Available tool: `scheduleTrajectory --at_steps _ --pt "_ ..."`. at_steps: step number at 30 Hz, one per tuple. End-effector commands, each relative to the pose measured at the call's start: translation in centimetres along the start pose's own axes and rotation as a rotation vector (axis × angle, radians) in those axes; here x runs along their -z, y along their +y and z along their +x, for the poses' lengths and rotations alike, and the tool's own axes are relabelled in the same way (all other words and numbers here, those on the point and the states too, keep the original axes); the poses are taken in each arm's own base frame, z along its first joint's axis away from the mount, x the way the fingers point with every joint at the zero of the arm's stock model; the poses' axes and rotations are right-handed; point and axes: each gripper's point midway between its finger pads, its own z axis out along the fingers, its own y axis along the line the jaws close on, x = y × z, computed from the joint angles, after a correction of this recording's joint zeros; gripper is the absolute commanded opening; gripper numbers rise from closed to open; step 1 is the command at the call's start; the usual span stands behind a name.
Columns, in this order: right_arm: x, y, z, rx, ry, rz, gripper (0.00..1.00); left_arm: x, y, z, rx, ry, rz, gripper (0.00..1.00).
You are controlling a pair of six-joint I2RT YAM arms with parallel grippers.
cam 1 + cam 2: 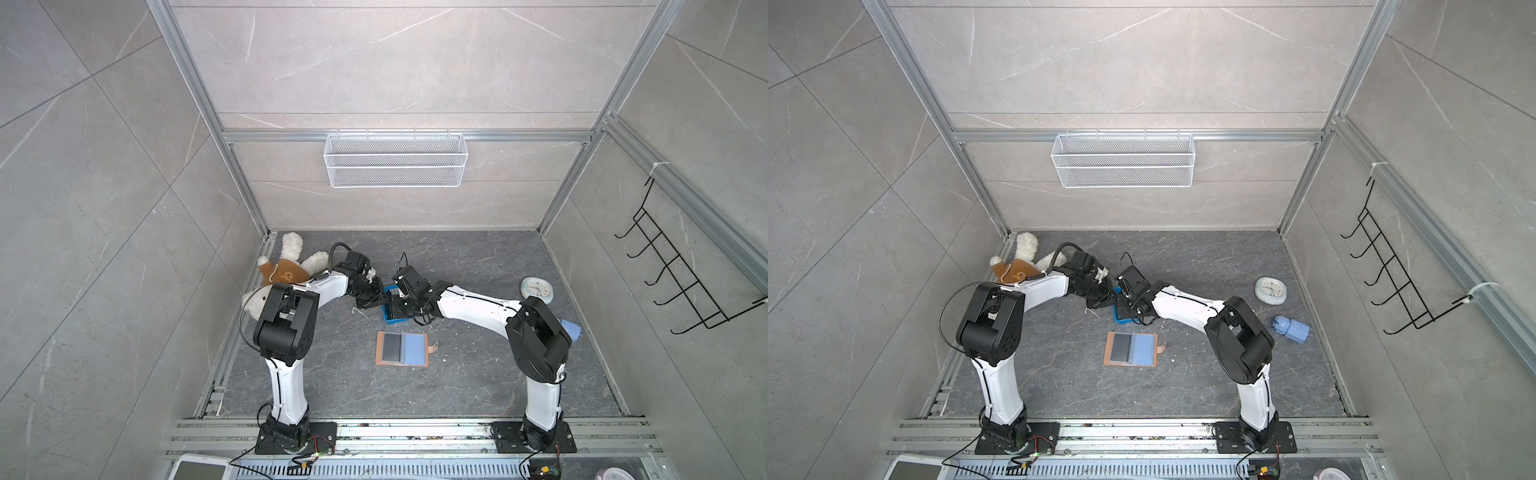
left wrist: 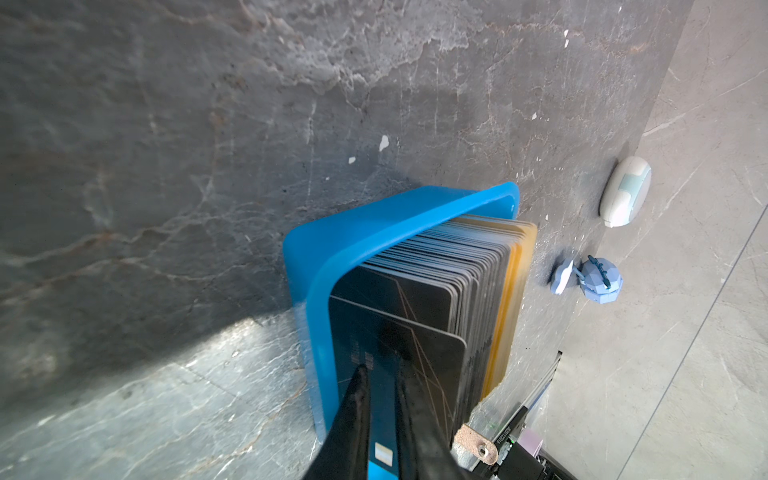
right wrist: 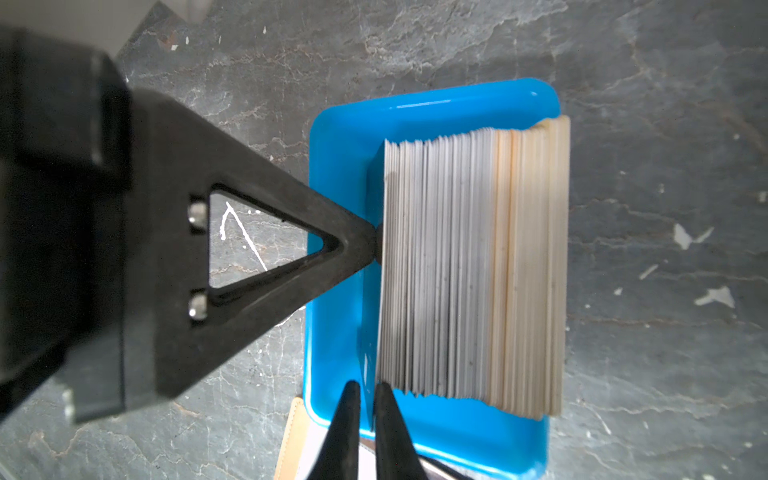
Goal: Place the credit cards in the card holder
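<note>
Fingertips [image 2: 359, 378] at one blue tray [image 2: 353, 232] of upright credit cards [image 2: 436, 266]
Left wrist: left gripper [image 2: 380, 368] tips a sliver apart on the face of the front card [image 2: 374, 324], hold unclear; cards on edge, too many to count; right wrist: right gripper [image 3: 365, 386] astride that card's end, nearly together, clamp unclear; both top views: one card holder [image 1: 402, 348] flat open near the tray, long axis left-right, strap [image 1: 433, 346] pointing right, one dark card [image 1: 392, 347] inside.

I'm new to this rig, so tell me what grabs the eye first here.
The bright blue tray, mid-table, crammed with credit cards standing on edge, both arms' jaws meeting at the stack's front. Nearer the camera lies the open card holder; a plush bear sprawls far left.
</note>
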Motion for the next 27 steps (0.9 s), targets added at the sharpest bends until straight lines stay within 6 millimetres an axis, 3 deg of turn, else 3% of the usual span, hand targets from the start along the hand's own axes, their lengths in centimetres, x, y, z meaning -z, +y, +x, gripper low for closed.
scheduleTrajectory --at_steps 1,6,16,27 --pt "-0.4 0.3 0.0 0.021 0.006 0.017 0.1 -0.7 0.7 0.6 -0.005 0.03 -0.034 0.17" --pt "-0.3 0.7 -0.1 0.03 0.005 0.013 0.06 -0.5 0.5 0.5 -0.01 0.024 -0.032 0.17" --pt "-0.9 1.4 -0.1 0.037 0.014 0.008 0.06 0.0 0.0 0.4 -0.018 0.011 -0.024 0.17" --pt "-1.8 1.7 -0.2 0.036 0.026 0.012 0.14 0.1 -0.3 0.3 -0.016 0.011 -0.014 0.15"
